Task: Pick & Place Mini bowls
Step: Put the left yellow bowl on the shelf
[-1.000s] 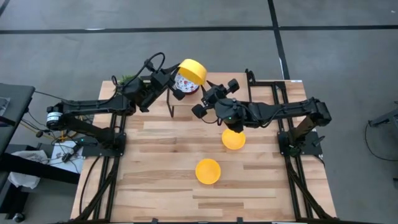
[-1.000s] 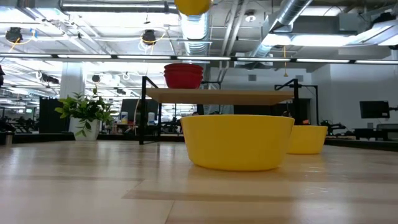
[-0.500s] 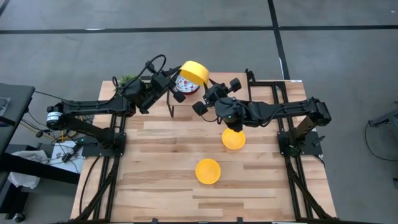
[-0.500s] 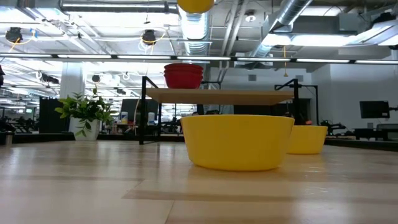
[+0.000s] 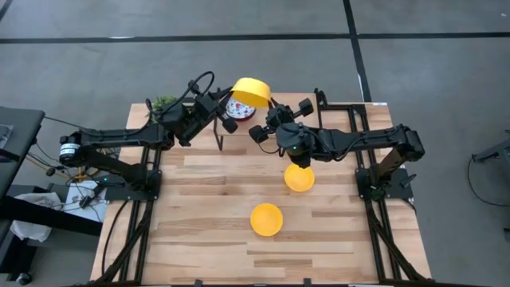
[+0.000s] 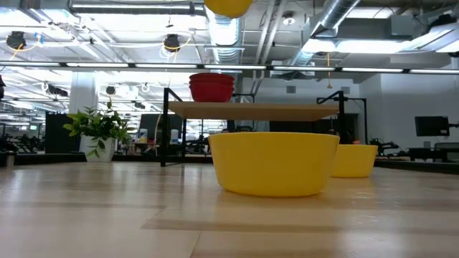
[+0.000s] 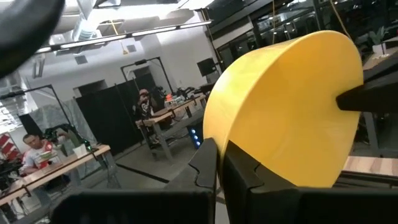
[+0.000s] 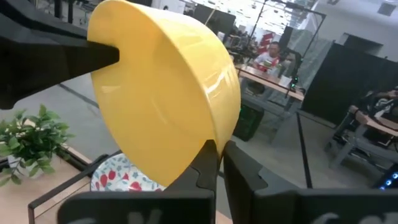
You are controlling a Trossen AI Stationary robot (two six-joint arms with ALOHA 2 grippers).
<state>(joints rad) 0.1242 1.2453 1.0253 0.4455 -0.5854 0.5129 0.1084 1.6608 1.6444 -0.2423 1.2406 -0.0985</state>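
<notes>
A plain yellow mini bowl (image 5: 249, 90) hangs tilted in the air over the far middle of the table, between my two grippers. My left gripper (image 5: 232, 102) reaches it from the left and my right gripper (image 5: 269, 109) from the right; both are shut on it. Under it a white mini bowl with red and blue speckles (image 8: 121, 177) sits on a raised shelf (image 6: 251, 110). Two more yellow mini bowls (image 5: 299, 178) (image 5: 267, 219) rest upright on their bases on the table. The low view shows only the held bowl's underside (image 6: 228, 6) at its top edge. My left gripper pinches the yellow bowl's rim (image 7: 216, 134) between its two fingers, one on each face of the wall. It comes from the table's left. The bowl is lifted clear and tilted. My right gripper pinches the rim on the opposite side (image 8: 219, 135), one finger on each face of the wall, reaching in from the table's right. The bowl hangs between the two holds, clear of the shelf.
A small green potted plant (image 5: 163, 102) stands at the far left beside the shelf. The shelf's black legs (image 5: 219, 135) stand on the table's far part. People sit at desks in the room beyond (image 8: 267, 53). Bare wood lies along the near edge (image 5: 239, 259).
My right gripper has moved in toward the yellow bowl and taken hold of its rim. The bowl, still in my left gripper, has shifted slightly toward the right and tipped a little.
</notes>
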